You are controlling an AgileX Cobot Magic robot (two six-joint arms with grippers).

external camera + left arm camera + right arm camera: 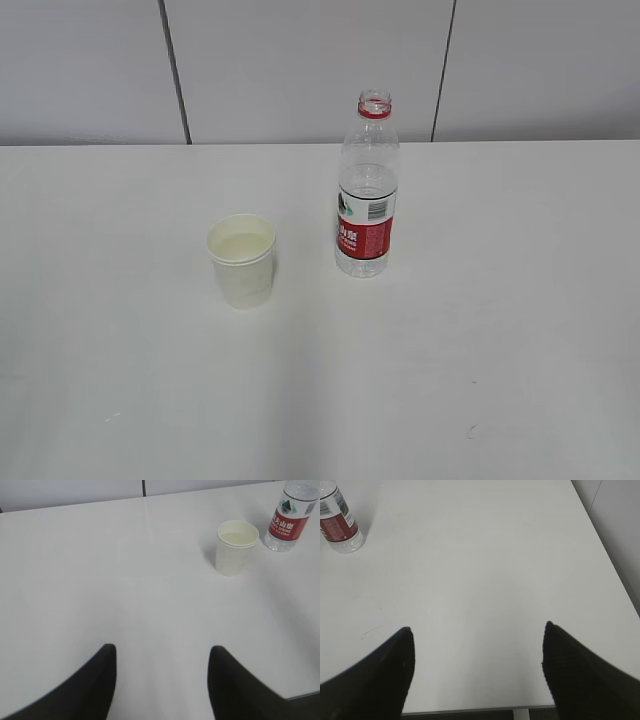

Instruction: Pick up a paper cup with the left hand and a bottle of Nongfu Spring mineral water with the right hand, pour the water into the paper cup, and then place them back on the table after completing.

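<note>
A white paper cup stands upright on the white table with clear liquid in it; it also shows in the left wrist view. An uncapped clear water bottle with a red label stands upright to its right, about half full; it shows in the left wrist view and the right wrist view. My left gripper is open and empty, well short of the cup. My right gripper is open and empty near the table's front edge. Neither gripper shows in the exterior view.
A grey panelled wall runs behind the table. The table's front edge and right edge show in the right wrist view. A small dark scuff marks the tabletop.
</note>
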